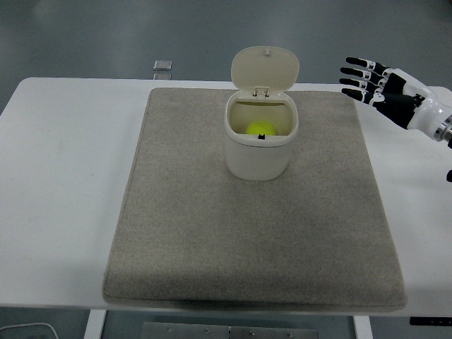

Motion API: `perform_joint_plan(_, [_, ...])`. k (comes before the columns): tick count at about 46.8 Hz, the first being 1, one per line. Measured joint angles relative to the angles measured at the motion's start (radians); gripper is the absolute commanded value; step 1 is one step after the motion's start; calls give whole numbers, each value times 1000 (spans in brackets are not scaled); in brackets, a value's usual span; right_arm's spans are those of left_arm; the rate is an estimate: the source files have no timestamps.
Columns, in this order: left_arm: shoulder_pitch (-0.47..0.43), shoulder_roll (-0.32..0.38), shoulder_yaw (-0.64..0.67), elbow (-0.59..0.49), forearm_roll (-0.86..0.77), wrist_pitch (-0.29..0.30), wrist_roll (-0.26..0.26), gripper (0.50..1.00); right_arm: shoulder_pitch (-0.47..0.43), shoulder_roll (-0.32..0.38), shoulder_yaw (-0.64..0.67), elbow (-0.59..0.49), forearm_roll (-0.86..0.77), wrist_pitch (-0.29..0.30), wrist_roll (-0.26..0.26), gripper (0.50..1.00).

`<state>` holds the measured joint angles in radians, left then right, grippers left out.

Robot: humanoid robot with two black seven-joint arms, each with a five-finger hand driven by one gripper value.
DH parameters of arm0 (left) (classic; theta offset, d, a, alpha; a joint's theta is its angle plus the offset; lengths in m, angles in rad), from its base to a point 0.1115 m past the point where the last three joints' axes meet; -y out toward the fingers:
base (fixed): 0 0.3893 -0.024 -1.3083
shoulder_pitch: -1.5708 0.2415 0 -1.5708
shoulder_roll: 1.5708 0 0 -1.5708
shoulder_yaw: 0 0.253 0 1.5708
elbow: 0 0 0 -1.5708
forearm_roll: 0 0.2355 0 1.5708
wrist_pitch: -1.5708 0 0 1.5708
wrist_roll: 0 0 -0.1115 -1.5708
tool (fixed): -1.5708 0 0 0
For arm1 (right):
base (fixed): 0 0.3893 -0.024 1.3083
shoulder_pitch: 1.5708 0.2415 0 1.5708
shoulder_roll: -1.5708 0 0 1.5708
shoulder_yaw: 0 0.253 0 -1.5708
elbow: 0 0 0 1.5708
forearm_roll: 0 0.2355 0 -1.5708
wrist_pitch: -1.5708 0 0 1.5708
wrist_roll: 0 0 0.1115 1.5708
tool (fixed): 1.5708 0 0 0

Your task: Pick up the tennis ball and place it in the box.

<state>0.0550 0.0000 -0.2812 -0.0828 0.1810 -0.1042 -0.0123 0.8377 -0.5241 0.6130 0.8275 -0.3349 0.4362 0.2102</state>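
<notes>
Ball: one tennis ball (260, 128) is seen lying inside the box (260, 150), low against the front wall, so the placing looks done.
Box: one, upright on the mat (212, 233), lid (265, 68) tipped up and back.
Right hand (378, 88): empty, fingers spread, nothing gripped; held high at the right edge, well apart from the box.
Key relation: ball and box lie to the hand's left and a little nearer the table's front edge; only this hand is in play.
Ball axis: none, it is round.
Left hand: not in view.
Also counted: one small grey object (163, 66) beyond the table's back edge.
</notes>
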Motion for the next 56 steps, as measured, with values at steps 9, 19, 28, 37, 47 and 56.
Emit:
perform_joint_plan(9, [0, 0, 0, 0, 0, 0, 0, 992, -10, 12, 1, -5, 112, -35, -30, 885])
perform_joint_plan(19, [0, 0, 0, 0, 0, 0, 0, 992, -28, 47, -1, -11, 265, -80, -74, 885])
perform_joint_plan(28, [0, 0, 0, 0, 0, 0, 0, 992, -35, 67, -1, -26, 313, -97, -89, 889])
perform_joint_plan(37, [0, 0, 0, 0, 0, 0, 0, 992, -35, 67, -1, -27, 304, -68, -88, 897])
perform_joint_plan(47, [0, 0, 0, 0, 0, 0, 0, 992, -43, 61, 1, -26, 301, -27, -81, 917])
perform_joint_plan(56, [0, 0, 0, 0, 0, 0, 0, 992, -43, 60, 2, -26, 303, -37, -78, 917])
